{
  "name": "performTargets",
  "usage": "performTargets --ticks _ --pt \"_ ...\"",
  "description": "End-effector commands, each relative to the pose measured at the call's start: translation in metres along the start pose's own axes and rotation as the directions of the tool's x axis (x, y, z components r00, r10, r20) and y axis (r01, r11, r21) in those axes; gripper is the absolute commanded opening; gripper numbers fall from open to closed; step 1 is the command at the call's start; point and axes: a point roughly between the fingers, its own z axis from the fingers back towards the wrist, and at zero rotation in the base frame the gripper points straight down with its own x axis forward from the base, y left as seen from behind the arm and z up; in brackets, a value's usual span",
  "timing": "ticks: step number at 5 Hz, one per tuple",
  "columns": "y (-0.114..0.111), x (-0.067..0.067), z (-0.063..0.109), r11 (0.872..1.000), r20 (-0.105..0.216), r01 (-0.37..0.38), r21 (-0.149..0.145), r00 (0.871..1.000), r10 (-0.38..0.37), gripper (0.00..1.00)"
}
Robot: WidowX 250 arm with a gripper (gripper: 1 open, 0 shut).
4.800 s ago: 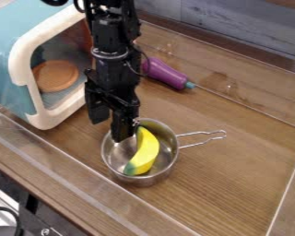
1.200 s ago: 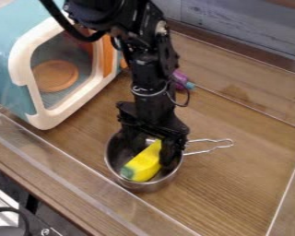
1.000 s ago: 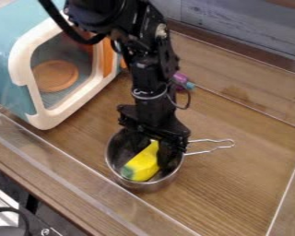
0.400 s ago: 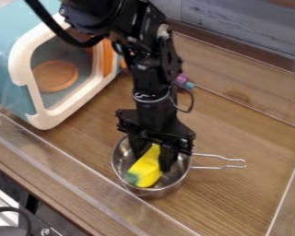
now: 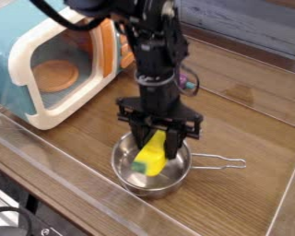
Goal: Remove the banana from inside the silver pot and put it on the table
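My arm point(image 5: 147, 41) is matte black all over, built from chunky stacked segments (motor blocks, by the look). It ends in a wide black crossbar carrying the gripper point(image 5: 157, 146), with two thin black fingers point(image 5: 172, 147).

This is a robot test bench, not a real kitchen. A toy microwave point(image 5: 45, 69) stands on a wood-grain table point(image 5: 254, 129) fenced by a clear raised edge point(image 5: 58, 159).

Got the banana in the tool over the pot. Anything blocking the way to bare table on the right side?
Nothing visible does. The tool is shut on the banana, whose lower end hangs just inside the silver pot. The pot's wire handle sticks out to the right; past it, the table is bare wood.
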Motion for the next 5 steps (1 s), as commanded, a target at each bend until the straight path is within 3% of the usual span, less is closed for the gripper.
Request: performTargets --ticks 1,2,4,5 --pt "0.004 0.011 0.004 1.000 0.056 0.025 -0.011 0.998 -0.024 0.00" --pt "0.011 0.013 -0.004 0.999 0.053 0.041 -0.010 0.998 -0.041 0.00" --pt "0.043 0.015 -0.001 1.000 0.059 -0.012 -0.013 0.998 0.012 0.00" --pt "0.037 0.007 0.005 0.999 0.052 0.030 -0.020 0.998 -0.029 0.00"
